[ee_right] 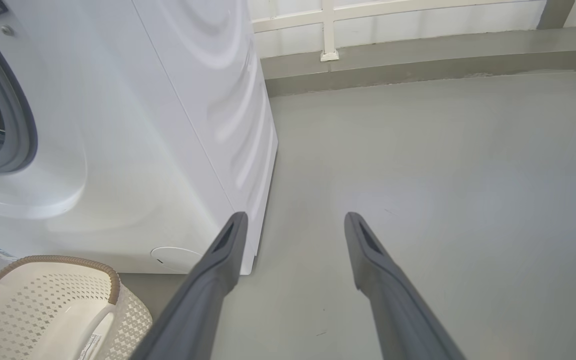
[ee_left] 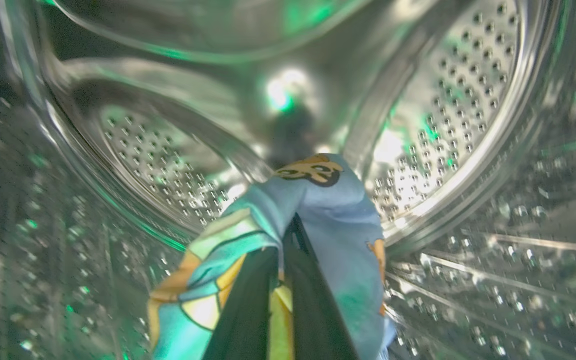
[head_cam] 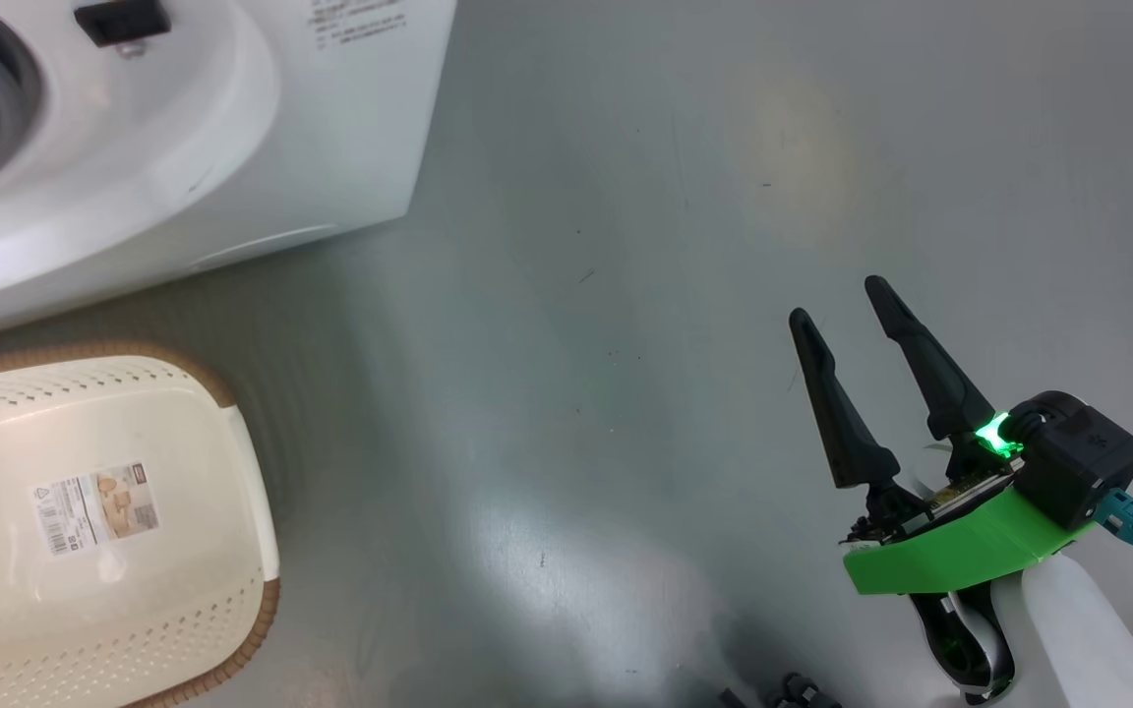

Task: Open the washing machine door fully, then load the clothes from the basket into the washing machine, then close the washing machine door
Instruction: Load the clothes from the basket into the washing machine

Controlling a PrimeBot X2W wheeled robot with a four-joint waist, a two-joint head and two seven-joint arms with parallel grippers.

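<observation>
my left gripper (ee_left: 290,222) pinches soft light-blue printed clothes (ee_left: 340,210) inside the perforated steel drum (ee_left: 468,75). my right gripper (head_cam: 839,300): jaws spread wide, holding nothing, over smooth grey floor (head_cam: 576,344).

I'm looking down at a smooth grey floor (head_cam: 626,295), faintly scuffed with a pale patch (head_cam: 788,147), on which stand the white washing machine (head_cam: 262,128) and, just in front of it across a narrow strip of floor, the cream basket (head_cam: 183,610).
</observation>
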